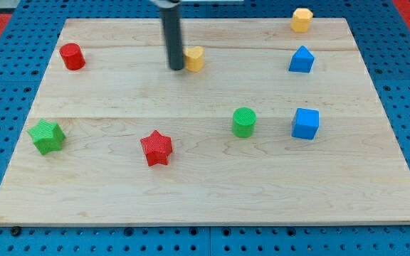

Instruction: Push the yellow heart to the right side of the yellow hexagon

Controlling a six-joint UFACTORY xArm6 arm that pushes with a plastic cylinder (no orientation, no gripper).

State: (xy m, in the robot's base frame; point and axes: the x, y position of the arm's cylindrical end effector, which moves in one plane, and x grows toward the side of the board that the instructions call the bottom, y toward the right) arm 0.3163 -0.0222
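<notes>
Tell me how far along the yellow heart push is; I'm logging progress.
Done: my tip has reached the yellow heart, sitting at its left edge. In hand: a push toward the view's right looks set up. Left: nearly all the travel. The heart lies well left of the yellow hexagon near the board's top edge, not on its right side.

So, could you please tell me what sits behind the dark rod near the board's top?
The yellow heart sits just right of my tip. The rod covers the heart's left edge, so contact cannot be confirmed.
</notes>
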